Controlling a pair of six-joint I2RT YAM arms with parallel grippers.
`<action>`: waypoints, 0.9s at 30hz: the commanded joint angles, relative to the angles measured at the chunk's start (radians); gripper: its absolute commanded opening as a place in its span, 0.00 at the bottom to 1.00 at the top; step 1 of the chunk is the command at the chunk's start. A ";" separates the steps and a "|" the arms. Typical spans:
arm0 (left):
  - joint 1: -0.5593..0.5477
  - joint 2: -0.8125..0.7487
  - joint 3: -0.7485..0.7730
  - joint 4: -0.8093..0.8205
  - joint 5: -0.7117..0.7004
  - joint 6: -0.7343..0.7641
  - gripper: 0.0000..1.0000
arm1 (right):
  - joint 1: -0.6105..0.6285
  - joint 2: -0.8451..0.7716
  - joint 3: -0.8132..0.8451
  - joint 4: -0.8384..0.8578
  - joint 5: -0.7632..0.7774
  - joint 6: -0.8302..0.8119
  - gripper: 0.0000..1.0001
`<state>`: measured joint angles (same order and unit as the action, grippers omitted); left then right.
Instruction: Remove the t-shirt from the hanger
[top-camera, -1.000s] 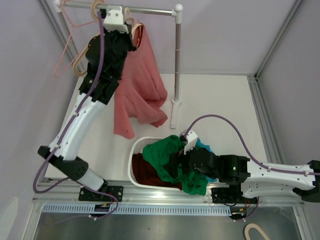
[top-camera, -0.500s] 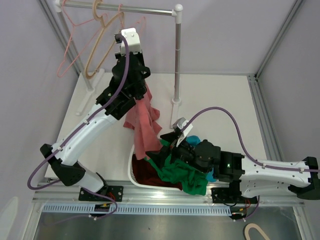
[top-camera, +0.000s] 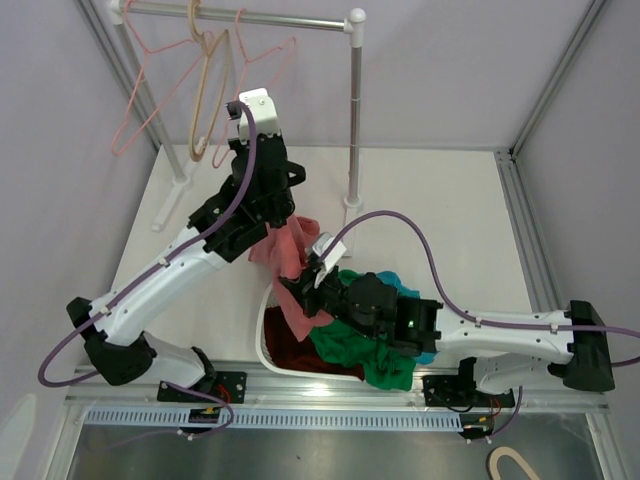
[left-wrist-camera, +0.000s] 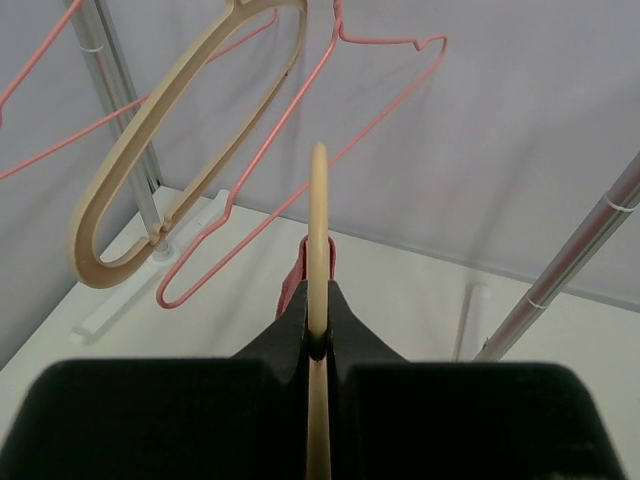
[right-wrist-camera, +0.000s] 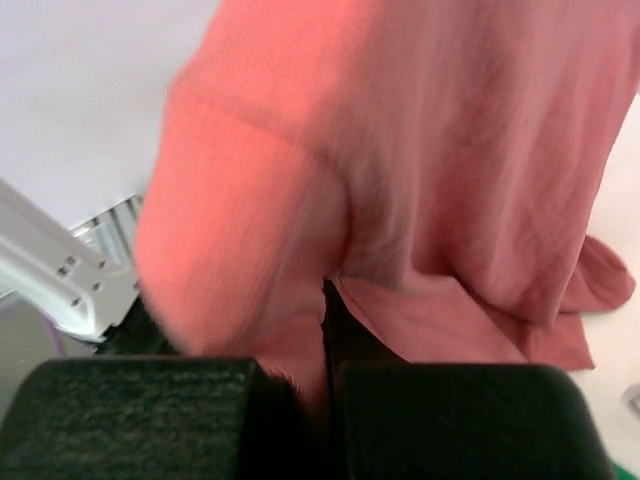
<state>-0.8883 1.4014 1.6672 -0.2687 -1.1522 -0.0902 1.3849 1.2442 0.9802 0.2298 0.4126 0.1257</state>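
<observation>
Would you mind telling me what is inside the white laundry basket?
A green garment, a teal-blue one and a dark red one show; the right arm and the pink t-shirt draped over the rim cover the rest.

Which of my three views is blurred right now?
Right wrist: the pink t-shirt fills the frame, smeared soft, worst at its left edge. Left wrist: the tan hanger is crisp. Top external: sharp, evenly lit, no glare.
</observation>
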 joint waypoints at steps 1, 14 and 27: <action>0.021 -0.012 -0.008 0.161 -0.012 0.052 0.01 | 0.023 -0.098 0.016 -0.039 -0.014 0.066 0.00; 0.204 0.381 0.507 0.039 0.126 0.041 0.01 | 0.328 -0.350 -0.217 -0.281 0.207 0.385 0.00; 0.184 0.306 0.631 -0.314 0.391 -0.098 0.01 | 0.091 -0.324 -0.239 -0.199 0.131 0.330 0.00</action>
<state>-0.7101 1.8759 2.3459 -0.4507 -0.9340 -0.0189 1.5665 0.9260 0.6674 0.0059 0.6163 0.5056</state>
